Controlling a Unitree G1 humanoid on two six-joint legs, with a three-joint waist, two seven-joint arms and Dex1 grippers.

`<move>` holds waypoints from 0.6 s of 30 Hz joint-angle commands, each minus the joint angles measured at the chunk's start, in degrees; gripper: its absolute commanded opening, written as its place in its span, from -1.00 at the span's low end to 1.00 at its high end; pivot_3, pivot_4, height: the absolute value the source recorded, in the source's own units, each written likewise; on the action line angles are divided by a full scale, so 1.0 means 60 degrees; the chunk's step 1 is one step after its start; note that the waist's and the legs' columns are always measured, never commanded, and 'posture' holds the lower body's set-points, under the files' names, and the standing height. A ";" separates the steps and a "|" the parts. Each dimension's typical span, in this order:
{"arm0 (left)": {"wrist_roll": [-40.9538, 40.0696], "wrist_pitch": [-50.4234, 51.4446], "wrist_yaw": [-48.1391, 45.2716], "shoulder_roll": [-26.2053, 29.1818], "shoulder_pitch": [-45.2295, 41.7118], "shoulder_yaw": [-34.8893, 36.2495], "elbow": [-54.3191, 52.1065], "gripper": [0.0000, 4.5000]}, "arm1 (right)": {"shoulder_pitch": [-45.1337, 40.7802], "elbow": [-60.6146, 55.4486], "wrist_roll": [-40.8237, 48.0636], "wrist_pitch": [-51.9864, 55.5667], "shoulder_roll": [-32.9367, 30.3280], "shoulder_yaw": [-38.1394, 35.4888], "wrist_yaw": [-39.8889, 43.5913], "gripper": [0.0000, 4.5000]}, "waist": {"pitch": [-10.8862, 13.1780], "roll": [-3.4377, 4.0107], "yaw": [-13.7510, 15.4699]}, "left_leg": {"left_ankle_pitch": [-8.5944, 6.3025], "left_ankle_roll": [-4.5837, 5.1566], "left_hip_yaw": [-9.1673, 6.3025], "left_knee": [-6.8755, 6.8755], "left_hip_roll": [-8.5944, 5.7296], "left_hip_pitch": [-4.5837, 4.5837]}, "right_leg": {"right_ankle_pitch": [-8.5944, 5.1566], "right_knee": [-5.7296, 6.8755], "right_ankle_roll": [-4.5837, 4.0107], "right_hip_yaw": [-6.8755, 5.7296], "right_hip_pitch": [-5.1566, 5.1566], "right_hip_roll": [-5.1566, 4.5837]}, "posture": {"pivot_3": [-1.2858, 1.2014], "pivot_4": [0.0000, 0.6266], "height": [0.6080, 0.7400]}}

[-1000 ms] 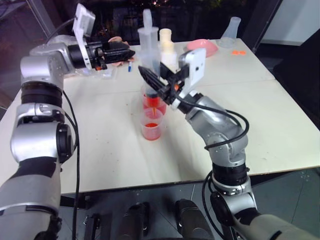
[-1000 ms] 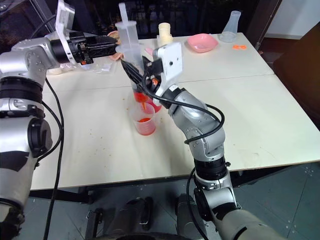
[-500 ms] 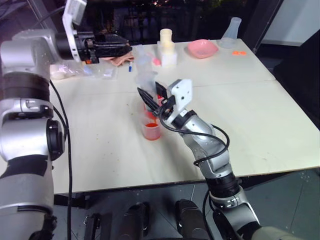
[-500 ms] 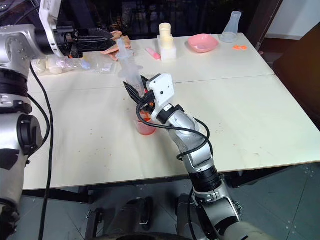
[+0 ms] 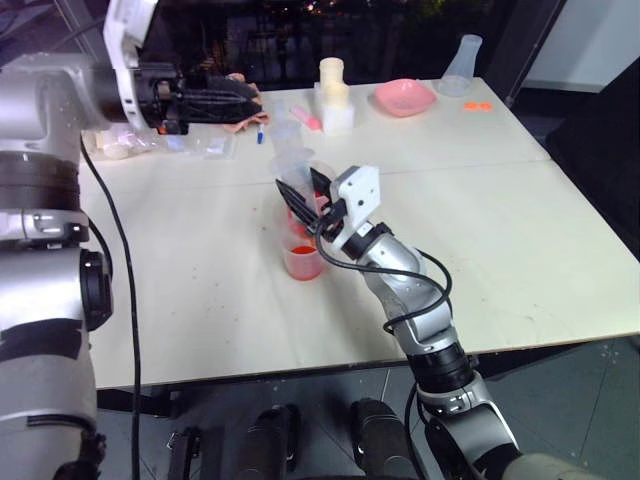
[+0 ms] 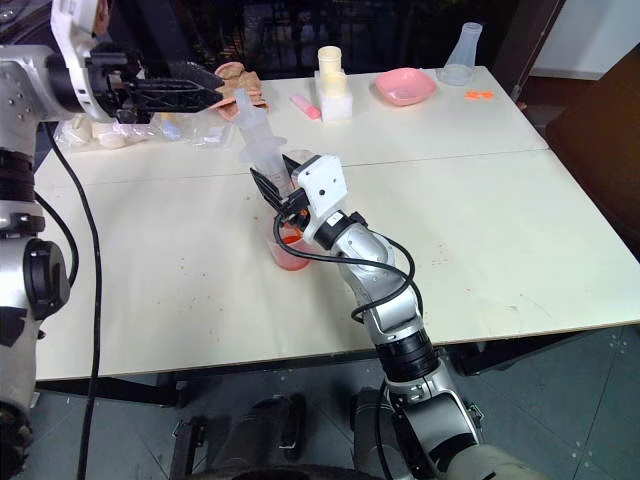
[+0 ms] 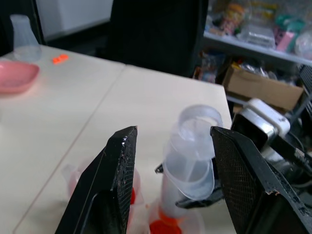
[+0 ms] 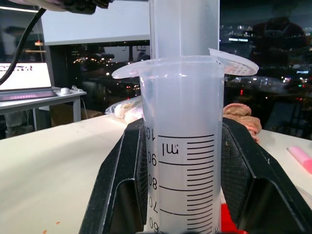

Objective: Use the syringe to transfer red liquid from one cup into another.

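My two head cameras look forward and down over the table from above its near edge, a short way back. They share almost the whole scene: the cups and syringe sit near centre, the pink bowl toward one o'clock. The right eye places everything slightly further left. My left wrist camera rides high, facing across the table and down along its own two fingers, so I see the syringe's top from above. My right wrist camera sits very close against the syringe barrel, facing level across the tabletop toward dark windows.
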 commanded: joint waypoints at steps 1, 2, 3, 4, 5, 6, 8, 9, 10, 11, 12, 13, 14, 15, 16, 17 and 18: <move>-0.0210 -0.0122 0.0117 0.0008 -0.0006 0.0064 -0.0416 0.11 | -0.0265 -0.0299 0.0042 -0.0231 0.0038 -0.0149 0.0053 -0.40 | 0.0000 0.0000 0.0002 | 0.0000 0.0000 0.0000 0.0000 0.0000 0.0000 | 0.0000 0.0000 0.0000 0.0000 0.0000 0.0000 | 0.03 -0.52 1.00; -0.0204 -0.0182 0.0155 -0.0022 0.0000 0.0059 -0.0409 0.11 | -0.0284 -0.0330 0.0036 -0.0229 0.0020 -0.0143 0.0083 -0.40 | 0.0000 0.0000 0.0003 | 0.0000 0.0000 0.0000 0.0000 0.0000 0.0001 | 0.0000 0.0000 0.0000 0.0000 0.0000 0.0000 | 0.03 -0.52 1.00; -0.0209 -0.0221 0.0171 -0.0034 0.0008 0.0057 -0.0408 0.11 | -0.0295 -0.0366 0.0040 -0.0226 0.0008 -0.0137 0.0118 -0.40 | 0.0000 0.0000 0.0001 | 0.0000 0.0000 0.0000 0.0000 0.0000 0.0000 | 0.0000 0.0000 0.0000 0.0000 0.0000 0.0000 | 0.03 -0.52 1.00; -0.0214 -0.0243 0.0192 -0.0055 -0.0008 0.0056 -0.0379 0.11 | -0.0313 -0.0405 0.0060 -0.0193 0.0004 -0.0147 0.0139 -0.40 | 0.0000 0.0000 -0.0003 | 0.0000 0.0000 0.0000 0.0000 0.0000 0.0000 | 0.0000 0.0000 0.0000 0.0000 0.0000 0.0000 | 0.03 -0.52 1.00; -0.0223 -0.0248 0.0207 -0.0066 -0.0021 0.0053 -0.0360 0.11 | -0.0323 -0.0427 0.0073 -0.0170 0.0004 -0.0156 0.0152 -0.40 | 0.0000 0.0000 -0.0006 | 0.0000 0.0000 0.0000 0.0000 0.0000 0.0000 | 0.0000 0.0000 0.0000 0.0001 0.0000 0.0000 | 0.03 -0.52 1.00; -0.0232 -0.0255 0.0215 -0.0071 -0.0027 0.0052 -0.0347 0.11 | -0.0329 -0.0439 0.0071 -0.0154 0.0008 -0.0159 0.0154 -0.40 | 0.0000 0.0000 -0.0008 | 0.0000 0.0000 0.0001 0.0000 0.0000 0.0000 | 0.0000 0.0001 0.0000 0.0000 0.0000 0.0000 | 0.03 -0.52 1.00; -0.0276 -0.0260 0.0208 -0.0121 -0.0029 0.0041 -0.0353 0.11 | -0.0360 -0.0446 0.0073 -0.0130 -0.0007 -0.0171 0.0186 -0.40 | 0.0000 0.0000 -0.0005 | 0.0000 0.0000 0.0000 -0.0001 0.0000 0.0000 | 0.0000 0.0001 0.0000 0.0001 -0.0001 0.0000 | 0.03 -0.52 1.00; -0.0298 -0.0268 0.0227 -0.0176 -0.0025 0.0029 -0.0366 0.11 | -0.0375 -0.0456 0.0069 -0.0118 -0.0020 -0.0168 0.0206 -0.40 | 0.0000 0.0000 -0.0003 | 0.0000 -0.0001 0.0000 0.0000 0.0000 0.0000 | 0.0000 0.0001 0.0000 0.0001 0.0000 0.0000 | 0.03 -0.52 1.00; -0.0321 -0.0273 0.0241 -0.0230 -0.0019 0.0019 -0.0380 0.11 | -0.0386 -0.0465 0.0069 -0.0107 -0.0030 -0.0165 0.0222 -0.40 | 0.0000 0.0000 0.0003 | 0.0000 0.0000 0.0000 0.0001 0.0000 0.0000 | 0.0000 0.0001 0.0000 0.0001 0.0000 0.0000 | 0.03 -0.52 1.00; -0.0346 -0.0292 0.0258 -0.0303 -0.0011 0.0013 -0.0392 0.11 | -0.0394 -0.0479 0.0070 -0.0096 -0.0043 -0.0160 0.0241 -0.40 | 0.0000 0.0000 0.0006 | 0.0000 0.0000 0.0000 0.0001 0.0000 0.0000 | 0.0000 0.0001 0.0000 0.0001 0.0001 0.0000 | 0.03 -0.52 1.00; -0.0365 -0.0301 0.0309 -0.0394 -0.0008 0.0016 -0.0393 0.11 | -0.0400 -0.0502 0.0075 -0.0074 -0.0046 -0.0157 0.0253 -0.40 | 0.0000 0.0000 0.0010 | 0.0000 0.0000 0.0000 0.0002 0.0000 0.0000 | 0.0000 0.0000 0.0000 0.0001 0.0002 0.0000 | 0.03 -0.52 1.00; -0.0381 -0.0312 0.0337 -0.0465 0.0002 0.0016 -0.0395 0.11 | -0.0405 -0.0520 0.0075 -0.0059 -0.0046 -0.0157 0.0261 -0.40 | 0.0000 0.0000 0.0014 | 0.0000 -0.0001 0.0000 0.0002 0.0000 0.0000 | 0.0000 0.0000 0.0000 0.0001 0.0002 -0.0001 | 0.03 -0.52 1.00; -0.0388 -0.0318 0.0356 -0.0509 0.0009 0.0018 -0.0397 0.11 | -0.0408 -0.0532 0.0073 -0.0049 -0.0044 -0.0159 0.0266 -0.40 | 0.0000 0.0000 0.0015 | 0.0000 0.0000 0.0000 0.0002 -0.0001 0.0000 | 0.0000 0.0000 0.0000 0.0001 0.0002 -0.0001 | 0.03 -0.52 1.00; -0.0388 -0.0320 0.0366 -0.0530 0.0014 0.0022 -0.0399 0.11 | -0.0409 -0.0538 0.0070 -0.0043 -0.0040 -0.0161 0.0269 -0.40 | 0.0000 0.0000 0.0015 | 0.0000 0.0000 0.0001 0.0002 -0.0001 0.0000 | 0.0000 -0.0001 0.0000 0.0001 0.0002 -0.0002 | 0.03 -0.52 1.00; -0.0383 -0.0379 0.0422 -0.0624 0.0028 0.0032 -0.0363 0.11 | -0.0428 -0.0544 0.0066 -0.0027 -0.0035 -0.0168 0.0269 -0.40 | 0.0000 0.0000 0.0010 | 0.0000 0.0000 0.0001 0.0002 -0.0001 0.0000 | 0.0000 0.0000 0.0000 0.0001 0.0003 -0.0002 | 0.03 -0.52 1.00; -0.0369 -0.0447 0.0469 -0.0729 0.0049 0.0023 -0.0316 0.11 | -0.0449 -0.0551 0.0062 -0.0019 -0.0034 -0.0170 0.0276 -0.40 | 0.0000 0.0000 0.0004 | 0.0000 0.0000 0.0001 0.0002 -0.0001 0.0000 | 0.0000 0.0000 0.0000 0.0001 0.0002 -0.0002 | 0.03 -0.52 1.00; -0.0344 -0.0553 0.0455 -0.0806 0.0090 -0.0009 -0.0295 0.11 | -0.0469 -0.0557 0.0064 -0.0009 -0.0030 -0.0177 0.0281 -0.40 | 0.0000 0.0000 0.0007 | 0.0000 0.0000 0.0000 0.0001 -0.0001 0.0000 | 0.0000 0.0000 0.0000 0.0001 0.0002 -0.0001 | 0.03 -0.52 1.00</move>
